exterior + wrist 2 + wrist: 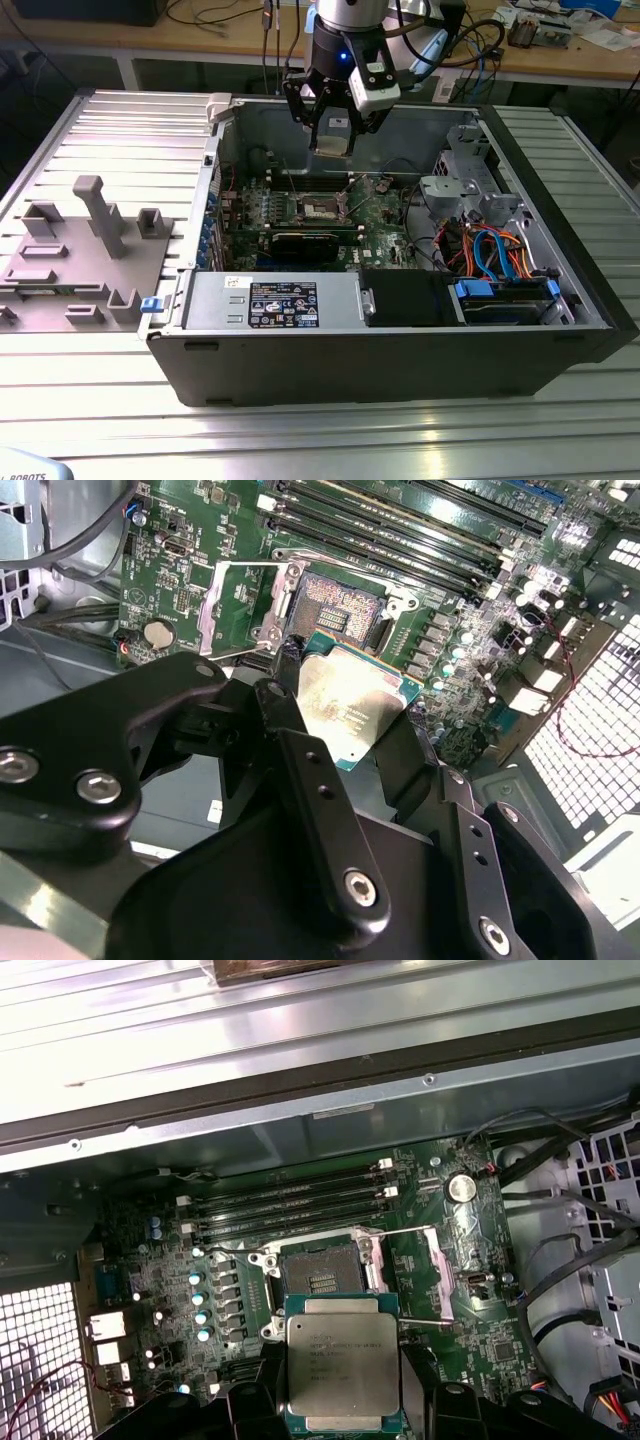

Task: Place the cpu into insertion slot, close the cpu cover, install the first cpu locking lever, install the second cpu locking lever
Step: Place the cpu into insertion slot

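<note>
Cpu (343,1360) in the closed claw (343,1385), near the uncovered insertion slot (322,1275), cpu cover (212,605) open alongside, memory slots (290,1200) beyond

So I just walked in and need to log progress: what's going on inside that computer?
The arm's gripper is clamped on the cpu, holding it by its edges above the green motherboard inside the open computer case. The insertion slot is empty, with its dark centre exposed, and the cpu is not yet seated in it. The cpu cover stands flipped open beside the slot, so it has not been closed.
</note>
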Controlling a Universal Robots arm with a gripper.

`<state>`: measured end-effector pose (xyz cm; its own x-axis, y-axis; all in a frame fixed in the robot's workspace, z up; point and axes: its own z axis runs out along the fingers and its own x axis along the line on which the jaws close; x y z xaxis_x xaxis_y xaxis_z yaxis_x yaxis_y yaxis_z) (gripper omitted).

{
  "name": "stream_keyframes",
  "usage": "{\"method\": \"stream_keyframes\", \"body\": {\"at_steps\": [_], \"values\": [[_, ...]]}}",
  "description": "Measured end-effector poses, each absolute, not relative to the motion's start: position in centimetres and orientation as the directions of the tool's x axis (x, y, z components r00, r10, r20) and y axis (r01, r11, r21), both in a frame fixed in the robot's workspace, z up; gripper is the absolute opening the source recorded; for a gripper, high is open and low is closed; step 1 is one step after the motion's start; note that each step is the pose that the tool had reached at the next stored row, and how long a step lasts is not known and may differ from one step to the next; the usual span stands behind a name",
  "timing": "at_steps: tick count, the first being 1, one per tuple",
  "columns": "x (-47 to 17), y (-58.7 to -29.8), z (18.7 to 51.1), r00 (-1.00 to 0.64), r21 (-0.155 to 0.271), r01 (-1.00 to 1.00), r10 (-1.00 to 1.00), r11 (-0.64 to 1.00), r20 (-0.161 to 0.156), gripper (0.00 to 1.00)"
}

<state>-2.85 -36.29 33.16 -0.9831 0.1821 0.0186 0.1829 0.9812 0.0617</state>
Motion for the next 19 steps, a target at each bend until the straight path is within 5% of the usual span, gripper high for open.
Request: {"method": "stream_keyframes", "body": {"at_steps": [19], "values": [[-2.85, -36.29, 33.16, -0.981, 0.062, 0.193, 0.192, 0.979, 0.019, 0.54]]}}
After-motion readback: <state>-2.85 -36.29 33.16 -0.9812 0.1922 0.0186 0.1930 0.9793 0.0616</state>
